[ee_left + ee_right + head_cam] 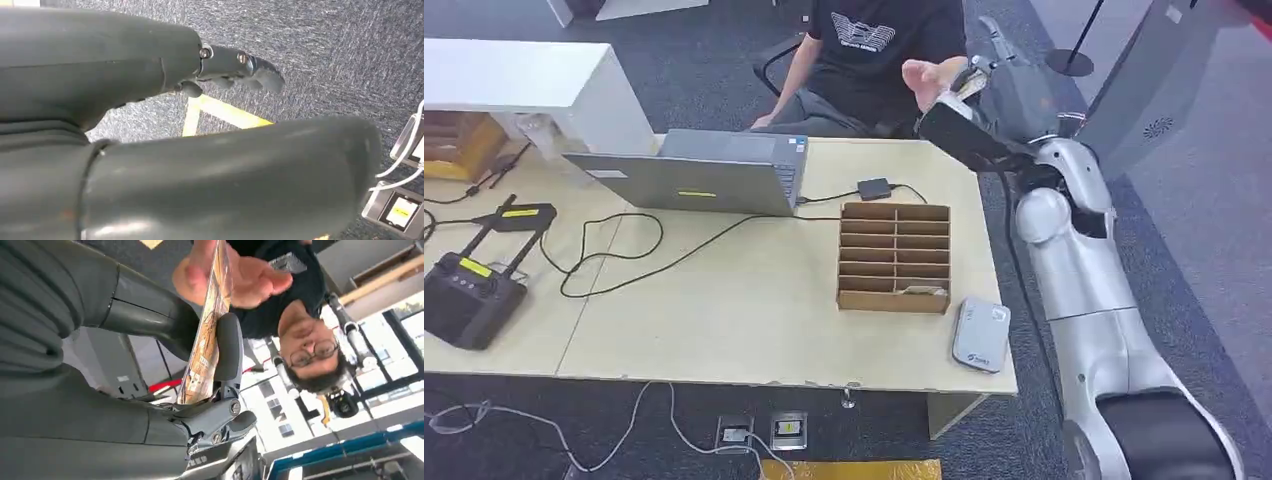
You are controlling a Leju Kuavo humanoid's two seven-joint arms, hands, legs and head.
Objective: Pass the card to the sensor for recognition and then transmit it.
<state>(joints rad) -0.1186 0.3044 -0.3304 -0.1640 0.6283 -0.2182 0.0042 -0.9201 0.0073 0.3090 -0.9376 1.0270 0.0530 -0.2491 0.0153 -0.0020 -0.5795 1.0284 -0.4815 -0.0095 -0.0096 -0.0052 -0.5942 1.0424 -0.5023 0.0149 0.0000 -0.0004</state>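
Holding the card (207, 347) pinched in its right robot hand (210, 385), the robot offers it to a person's hand (240, 275); only release seems left.

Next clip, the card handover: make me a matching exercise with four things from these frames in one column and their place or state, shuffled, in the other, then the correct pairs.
Things:
1. card
2. white sensor
3. cardboard organiser
4. left hand

Places or states:
A. on the table between the laptop and the sensor
B. hanging over the carpet, holding nothing
C. pinched in the right hand, close to the person's hand
D. lying near the table's front right corner

Pairs: 1-C, 2-D, 3-A, 4-B
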